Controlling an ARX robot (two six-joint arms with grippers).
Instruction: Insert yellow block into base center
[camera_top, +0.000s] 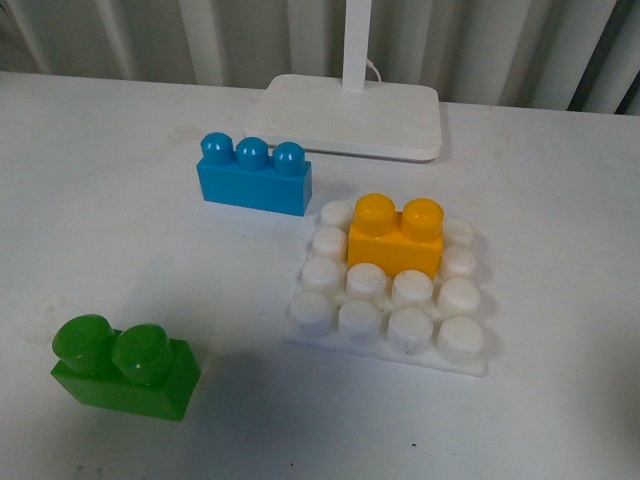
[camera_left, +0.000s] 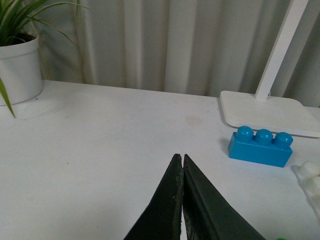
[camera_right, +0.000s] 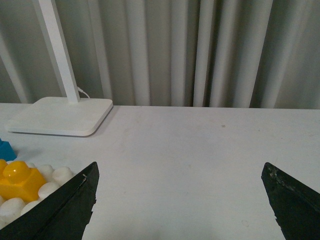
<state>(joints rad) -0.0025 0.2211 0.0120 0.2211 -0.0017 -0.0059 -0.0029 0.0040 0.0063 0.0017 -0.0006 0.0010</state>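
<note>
The yellow block (camera_top: 396, 235) stands upright on the white studded base (camera_top: 392, 296), seated on its inner studs toward the far side. In the right wrist view the yellow block (camera_right: 19, 180) and the base (camera_right: 50, 182) show beside one dark finger. My right gripper (camera_right: 180, 172) is open over bare table, holding nothing and apart from the block. Over bare table, away from the base, my left gripper (camera_left: 180, 157) is shut with nothing between its fingers. Neither arm shows in the front view.
A blue three-stud brick (camera_top: 254, 175) lies left of the base and a green two-stud brick (camera_top: 125, 366) sits near the front left. A white lamp foot with post (camera_top: 345, 115) stands behind. A potted plant (camera_left: 19, 65) stands far off on the table.
</note>
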